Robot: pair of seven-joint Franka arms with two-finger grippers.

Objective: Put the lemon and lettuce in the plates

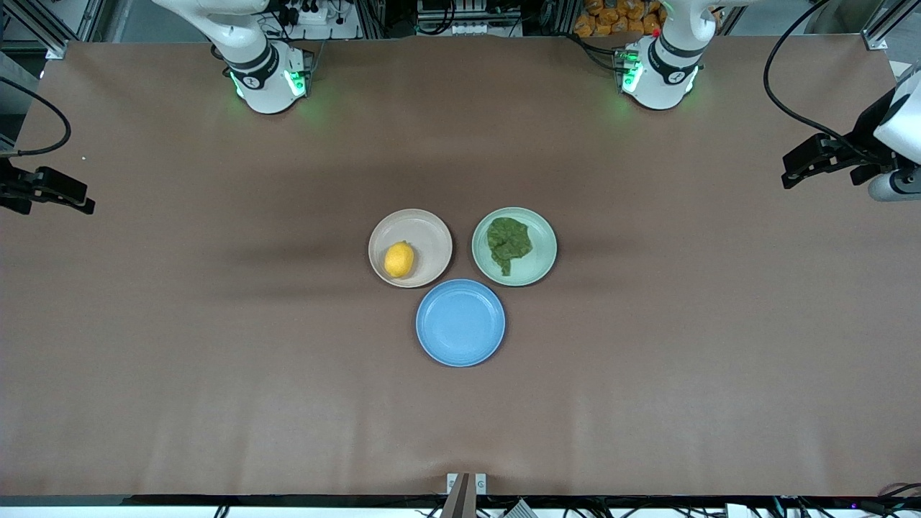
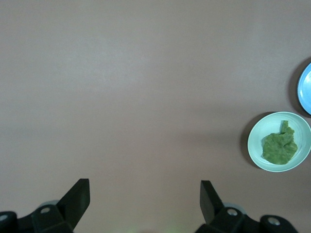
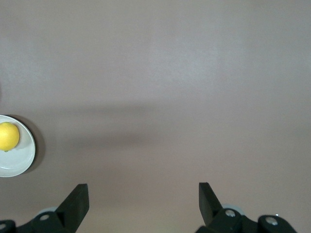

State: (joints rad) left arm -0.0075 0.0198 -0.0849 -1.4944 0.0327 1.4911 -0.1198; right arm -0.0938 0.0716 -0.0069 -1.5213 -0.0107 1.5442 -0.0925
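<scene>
Brown table: lemon well apart from right tool.

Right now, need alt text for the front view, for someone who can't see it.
A lemon lies in the beige plate and lettuce in the mint plate, side by side mid-table; an empty blue plate sits nearer the camera. Both arms wait with hands at the table's ends, the left hand and right hand open.

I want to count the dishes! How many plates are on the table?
3. The beige plate holds the lemon. The mint plate beside it, toward the left arm's end, holds the lettuce. The blue plate sits nearer the front camera. None look hidden.
</scene>
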